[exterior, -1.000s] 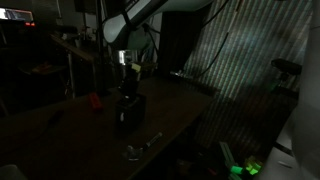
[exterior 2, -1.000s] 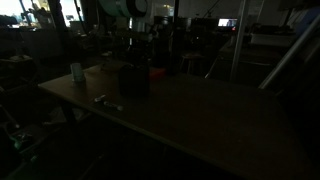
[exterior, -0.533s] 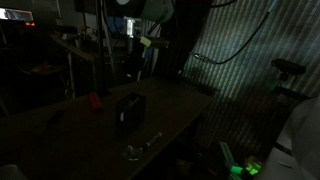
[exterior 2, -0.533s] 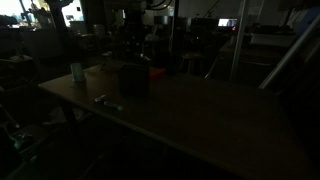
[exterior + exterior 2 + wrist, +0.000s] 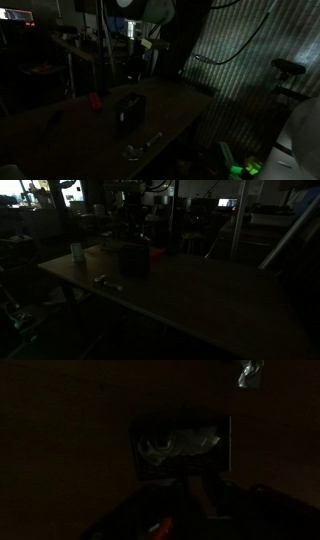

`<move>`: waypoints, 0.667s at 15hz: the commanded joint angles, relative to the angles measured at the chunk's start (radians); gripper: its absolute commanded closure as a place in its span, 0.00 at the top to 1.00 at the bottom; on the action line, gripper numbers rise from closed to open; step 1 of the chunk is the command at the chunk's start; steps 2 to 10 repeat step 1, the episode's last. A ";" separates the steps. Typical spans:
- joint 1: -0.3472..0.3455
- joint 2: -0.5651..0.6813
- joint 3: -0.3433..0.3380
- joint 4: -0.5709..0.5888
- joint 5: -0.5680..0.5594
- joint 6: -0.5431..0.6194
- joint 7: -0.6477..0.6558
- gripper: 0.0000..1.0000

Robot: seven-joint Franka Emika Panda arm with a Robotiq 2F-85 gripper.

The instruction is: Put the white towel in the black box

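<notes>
- Tool [image 5: 131,71]: hangs over the box, clear of it. Its jaws stand part open; nothing shows in them.
- Box [image 5: 130,110]: black, upright on the desk [image 5: 182,108], straight below the tool. In the wrist view its opening faces the camera.
- Towel [image 5: 180,443]: white, crumpled inside the box [image 5: 228,455], lying within its walls.
- Red thing [image 5: 95,100]: small, on the desk near the box, apart from it.
- Metal thing [image 5: 141,147]: small and shiny, near the desk's edge, apart from the box; it also shows in the wrist view [image 5: 250,373].
- Cup [image 5: 77,252]: pale, near the desk's [image 5: 200,290] corner in an exterior view, apart from the box [image 5: 133,258].
</notes>
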 commanded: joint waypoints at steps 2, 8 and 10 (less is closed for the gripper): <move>0.009 0.000 -0.009 0.001 0.000 -0.002 0.001 0.26; 0.009 0.000 -0.009 0.001 0.000 -0.002 0.001 0.26; 0.009 0.000 -0.009 0.001 0.000 -0.002 0.001 0.26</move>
